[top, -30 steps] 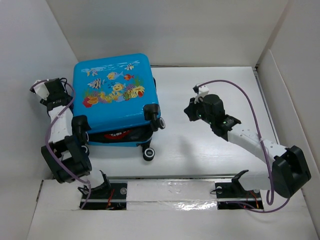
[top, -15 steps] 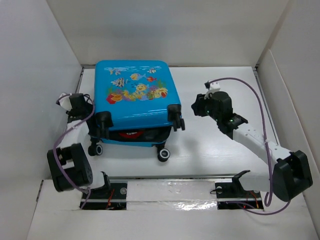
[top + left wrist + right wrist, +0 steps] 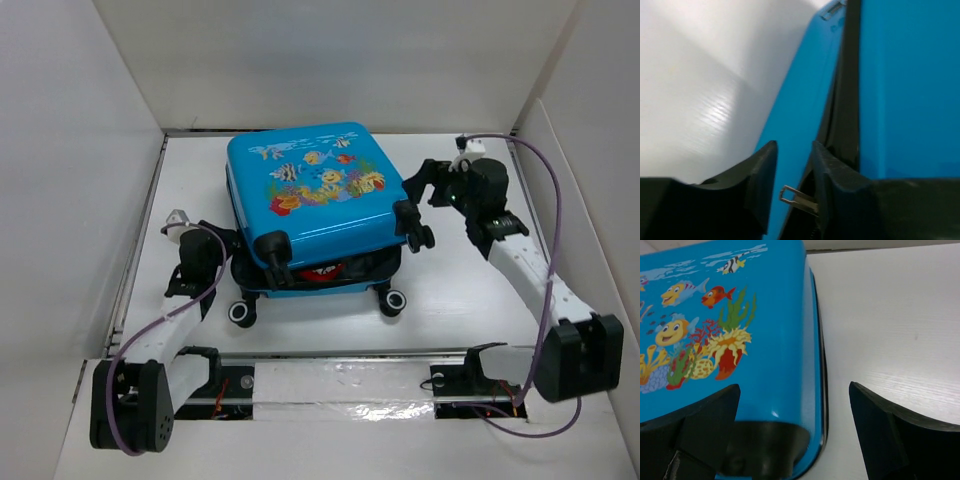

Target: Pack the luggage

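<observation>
The luggage (image 3: 315, 190) is a bright-blue case with a fish print, lying flat mid-table with its wheels (image 3: 243, 313) toward me. Its near side gapes, and something red (image 3: 325, 270) shows inside. My left gripper (image 3: 222, 250) is at the case's near left corner. In the left wrist view its fingers (image 3: 762, 180) stand a narrow gap apart along the black zip seam of the luggage (image 3: 910, 90). A metal zipper pull (image 3: 796, 196) pokes into that gap, unclamped. My right gripper (image 3: 425, 185) is wide open by the right side. It (image 3: 794, 390) straddles the edge of the luggage (image 3: 765, 340).
White walls close in the table on the left (image 3: 80, 200), back (image 3: 340, 60) and right (image 3: 585, 180). A rail with the arm bases (image 3: 340, 385) runs along the near edge. Bare tabletop (image 3: 470, 300) lies right of the case.
The luggage has slid right and turned. My left arm has swung in to its near left corner and narrowed its jaws. My right gripper has opened wide and moved back and right.
</observation>
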